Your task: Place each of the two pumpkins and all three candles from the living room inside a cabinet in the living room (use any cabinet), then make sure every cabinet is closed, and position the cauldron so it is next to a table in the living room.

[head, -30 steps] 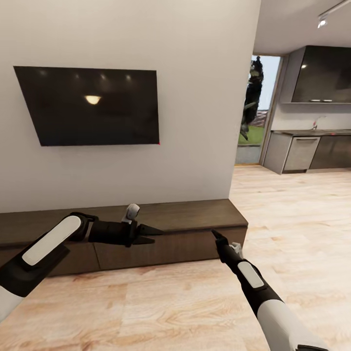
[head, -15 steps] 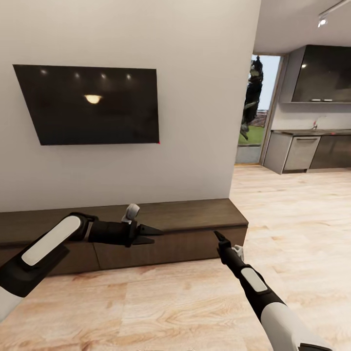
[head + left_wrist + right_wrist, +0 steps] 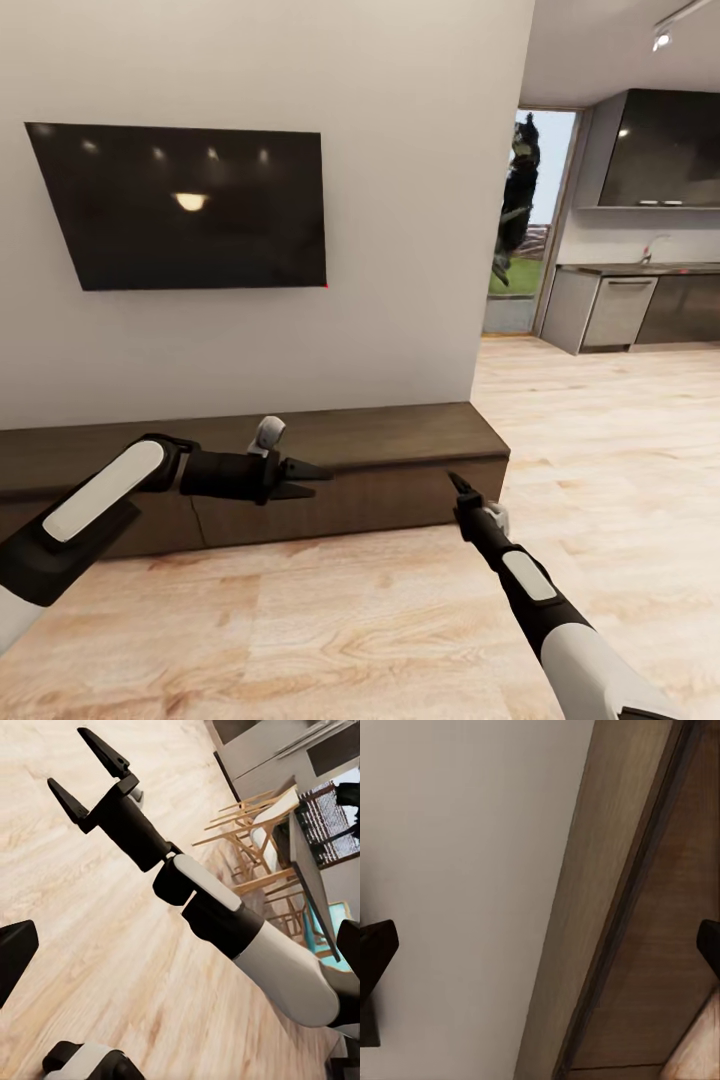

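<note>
The long low dark-brown cabinet (image 3: 400, 440) runs along the wall under the television, and its fronts look flush and shut. My left gripper (image 3: 316, 480) hangs open in front of the cabinet's middle, holding nothing. My right gripper (image 3: 457, 484) is open and empty too, pointing at the cabinet's right end from well above the floor. The left wrist view shows that right gripper (image 3: 66, 756) from the side with its fingers spread. The right wrist view looks closely at the cabinet (image 3: 660, 945) top and front where it meets the wall. Pumpkins, candles and cauldron are out of view.
A black television (image 3: 190, 210) hangs on the grey wall above the cabinet. Light wood floor (image 3: 600, 430) stretches right toward a kitchen counter (image 3: 620, 310) and a glass door (image 3: 520, 240). In the left wrist view, wooden dining chairs (image 3: 255, 825) stand at a dark table.
The whole picture has shifted slightly upward, so the camera has moved. My right arm has sunk a little lower and to the right. The left arm holds its pose.
</note>
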`<state>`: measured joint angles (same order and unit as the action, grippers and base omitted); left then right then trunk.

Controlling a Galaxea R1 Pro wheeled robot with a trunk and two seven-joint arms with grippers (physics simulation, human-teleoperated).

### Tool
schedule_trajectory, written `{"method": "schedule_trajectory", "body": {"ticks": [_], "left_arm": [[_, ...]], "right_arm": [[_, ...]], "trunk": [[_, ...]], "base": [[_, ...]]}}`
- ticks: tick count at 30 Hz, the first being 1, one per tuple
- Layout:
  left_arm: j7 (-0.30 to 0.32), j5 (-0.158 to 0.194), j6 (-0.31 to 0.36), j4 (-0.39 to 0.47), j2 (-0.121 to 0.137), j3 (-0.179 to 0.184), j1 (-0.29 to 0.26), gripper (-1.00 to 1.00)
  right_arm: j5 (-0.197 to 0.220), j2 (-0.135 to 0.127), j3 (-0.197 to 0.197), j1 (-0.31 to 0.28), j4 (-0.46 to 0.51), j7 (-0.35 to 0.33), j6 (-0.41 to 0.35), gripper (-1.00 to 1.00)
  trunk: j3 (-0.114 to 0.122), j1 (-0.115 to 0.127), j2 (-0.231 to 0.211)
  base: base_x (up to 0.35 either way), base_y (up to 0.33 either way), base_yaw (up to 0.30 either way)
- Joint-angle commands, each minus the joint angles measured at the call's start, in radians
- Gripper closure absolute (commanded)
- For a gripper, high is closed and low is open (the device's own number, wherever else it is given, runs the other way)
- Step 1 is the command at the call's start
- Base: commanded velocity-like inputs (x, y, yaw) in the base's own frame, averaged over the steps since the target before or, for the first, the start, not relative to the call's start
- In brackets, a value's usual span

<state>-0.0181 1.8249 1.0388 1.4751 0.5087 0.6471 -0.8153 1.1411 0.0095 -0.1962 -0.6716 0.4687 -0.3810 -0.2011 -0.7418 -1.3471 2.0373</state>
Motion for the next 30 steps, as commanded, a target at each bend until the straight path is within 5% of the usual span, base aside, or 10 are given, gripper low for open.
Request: {"method": "schedule_trajectory", "body": {"ticks": [1, 22, 30], "left_arm": [[-0.002, 0.010, 0.001, -0.006, 0.001, 0.002, -0.007, -1.00], [-0.002, 0.017, 0.001, -0.019, 0.001, 0.002, -0.026, -1.00], [-0.001, -0.008, 0.008, -0.016, -0.009, -0.012, 0.012, -1.00]], "right_arm": [[0.008, -0.002, -0.006, -0.001, 0.000, 0.002, -0.007, -1.00], [0.008, -0.002, -0.006, -0.001, 0.000, 0.002, -0.007, -1.00], [-0.010, -0.015, 0.024, -0.002, 0.032, -0.041, -0.043, -1.00]], "trunk": [[-0.001, 0.000, 0.001], [-0.001, 0.000, 0.001], [-0.001, 0.000, 0.001]], "base": [[-0.051, 0.000, 0.000], [-0.051, 0.000, 0.000], [-0.017, 0.000, 0.000]]}}
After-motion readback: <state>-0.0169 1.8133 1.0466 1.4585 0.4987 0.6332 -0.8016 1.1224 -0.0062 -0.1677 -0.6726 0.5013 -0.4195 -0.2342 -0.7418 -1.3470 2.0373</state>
